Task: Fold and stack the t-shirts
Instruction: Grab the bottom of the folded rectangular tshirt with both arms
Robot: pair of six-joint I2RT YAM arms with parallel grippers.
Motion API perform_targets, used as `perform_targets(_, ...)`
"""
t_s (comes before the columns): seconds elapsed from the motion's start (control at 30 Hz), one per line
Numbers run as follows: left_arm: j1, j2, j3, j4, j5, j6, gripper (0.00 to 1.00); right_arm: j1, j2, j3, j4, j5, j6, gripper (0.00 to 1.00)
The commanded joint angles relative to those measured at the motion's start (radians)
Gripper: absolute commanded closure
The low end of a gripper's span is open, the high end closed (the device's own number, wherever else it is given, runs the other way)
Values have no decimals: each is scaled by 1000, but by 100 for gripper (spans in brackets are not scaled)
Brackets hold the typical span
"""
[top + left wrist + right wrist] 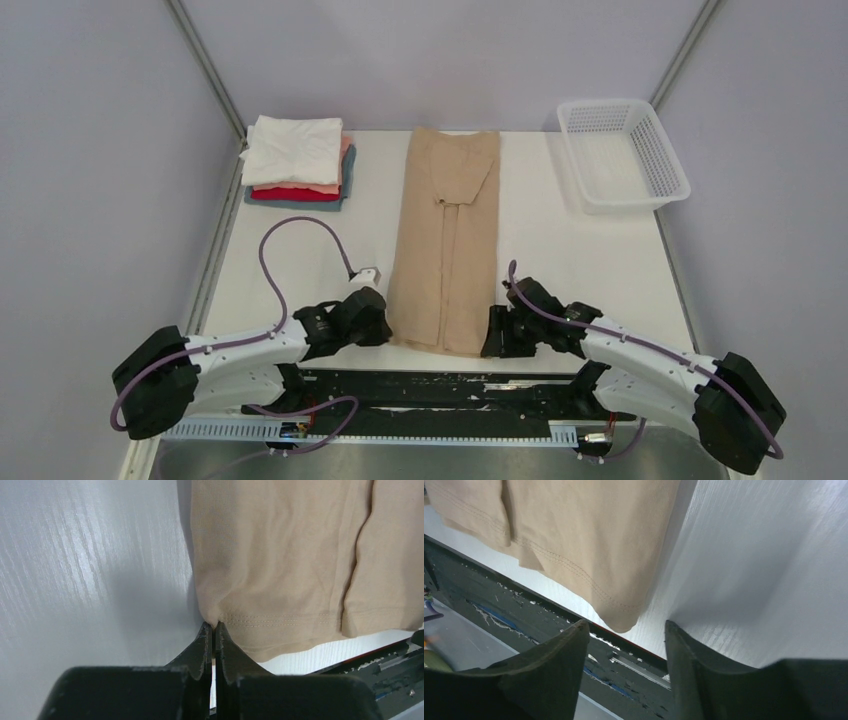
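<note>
Quick status from my end. The tan t-shirt (447,235) lies mid-table (580,260) as a long narrow strip with both sides folded in. Its long axis runs straight from 12 to 6 o'clock in the top view, hem at the 6 end, right by the arm bases.

Both arms sit at that hem, 1 per corner. The left gripper (214,630) is at the 7 o'clock corner with its fingers pressed together. The cloth puckers right at the tips, so I read that as a pinch on the corner. The right gripper (625,625) is at the 5 o'clock corner, spread wide, and the corner sits just between the tips with nothing clamped.

What the next move hangs on, I think: the rest of the shirt stretches away toward 12 from both hands, so once the right side closes, the hem can be carried toward 12 to halve it.

Fabric looks soft and thin, double-stitched hem, a sleeve edge showing up top, a few lengthwise creases.

The folded stack (297,165) waits at about 10 o'clock from the shirt, white on top, and the basket (672,165) is at about 2.
</note>
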State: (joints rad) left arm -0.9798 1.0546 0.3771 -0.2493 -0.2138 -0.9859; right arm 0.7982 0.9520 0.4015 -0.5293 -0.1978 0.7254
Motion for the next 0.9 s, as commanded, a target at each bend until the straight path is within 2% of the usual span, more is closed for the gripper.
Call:
perform_targets(0.0, 2, -50, -55, 3, 29, -32, 100, 17, 24, -22, 72, -43, 52, 58)
perform_targets(0.2, -2, -112, -93, -32, 108, -28, 100, 32, -21, -44, 65, -108, 36, 98)
perform_targets(0.4, -39, -199, -125, -70, 181, -49, 100, 64, -149, -90, 42, -158, 53, 100)
perform_targets(0.5, -43, -285, -123, -79, 161, -19, 100, 65, -185, -68, 26, -125, 30, 100)
perform_targets(0.67, -41, -333, -56, -31, 29, 53, 100, 64, -153, 61, 20, 55, -29, 100)
perform_targets(0.73, -30, -291, -8, -18, -47, 83, 100, 63, -120, 121, 21, 162, -34, 100)
perform_targets(0.87, 65, -152, 111, 65, -58, 162, 100, 25, -41, 206, 59, 345, -61, 100)
